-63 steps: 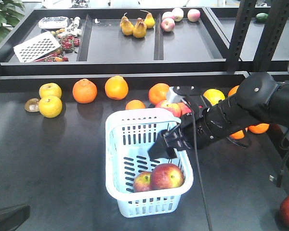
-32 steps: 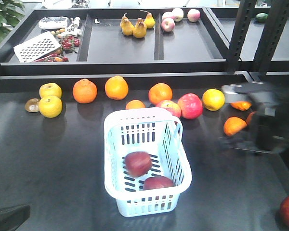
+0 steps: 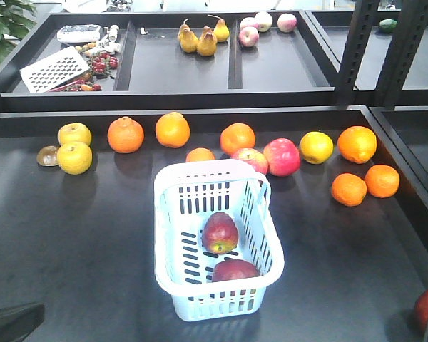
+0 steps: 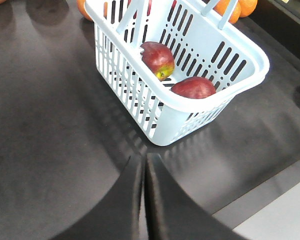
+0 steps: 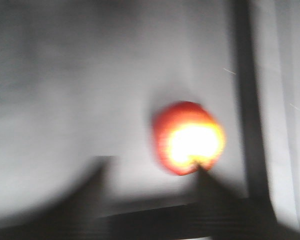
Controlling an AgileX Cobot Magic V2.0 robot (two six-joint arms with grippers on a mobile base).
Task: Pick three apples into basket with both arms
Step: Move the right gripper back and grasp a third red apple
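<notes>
On the dark table (image 3: pixel 78 235), the left tool (image 4: pixel 144 165) hung with its fingers pressed together, empty, near the basket (image 3: pixel 172 231). Two apples (image 3: pixel 220 232) lay inside the basket. Farther right, a third apple (image 5: pixel 188 138) sat beyond the right tool's (image 5: pixel 151 172) spread, blurred, empty fingers.

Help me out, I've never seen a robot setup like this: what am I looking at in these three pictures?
A two-armed robot is collecting apples. The front view looks down on a dark table holding a pale blue basket with two dark red apples inside, and oranges and other fruit behind it. A third apple lies at the table's right edge. The other two pictures come from cameras on the wrists. The left gripper is shut and holds nothing. The right wrist view is blurred, showing that third apple beyond open, empty fingers.
</notes>
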